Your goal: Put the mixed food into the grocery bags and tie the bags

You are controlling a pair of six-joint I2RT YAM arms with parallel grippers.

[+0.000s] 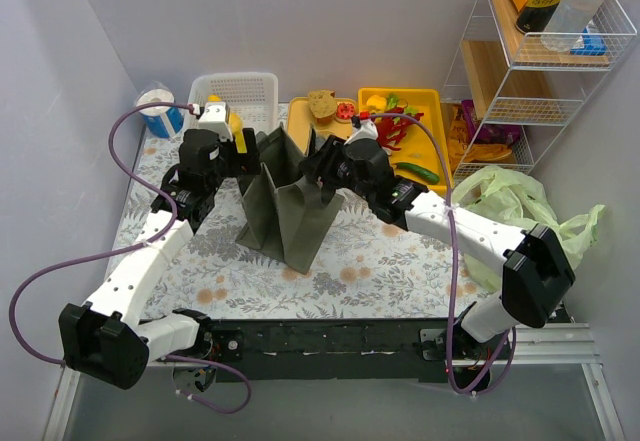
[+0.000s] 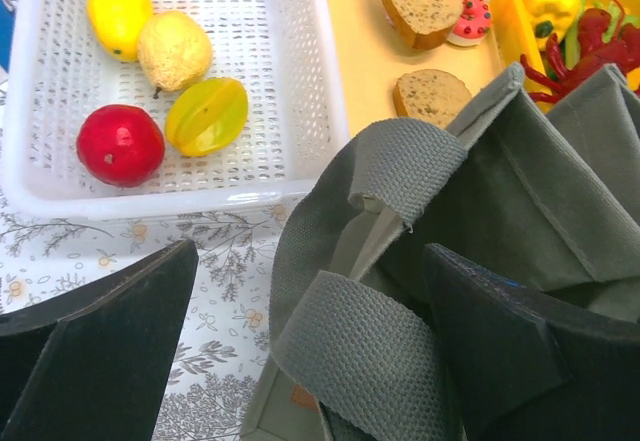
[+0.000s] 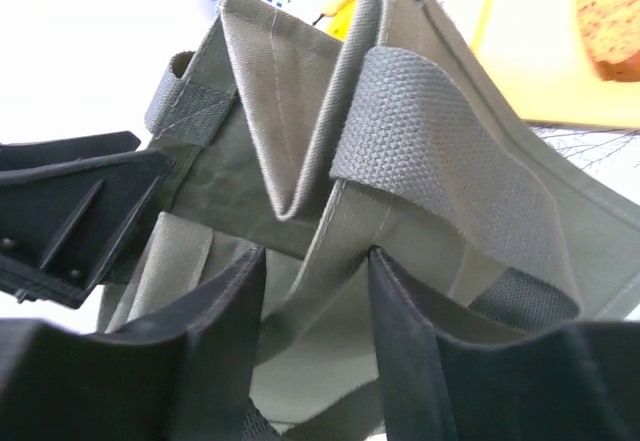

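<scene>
Straddling the rim of the olive-grey tote (image 1: pixel 292 213) from opposite sides, my left pincer (image 2: pixel 308 261) gapes wide and my right pincer (image 3: pixel 315 266) stands half open.

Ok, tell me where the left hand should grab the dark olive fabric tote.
I'd take the dark olive fabric tote by the top hem of its left wall, beside the grey woven strap, coming in nearly level from the side with one finger inside and one outside. That wall stands upright and thin, and the open left hand straddles it.
</scene>
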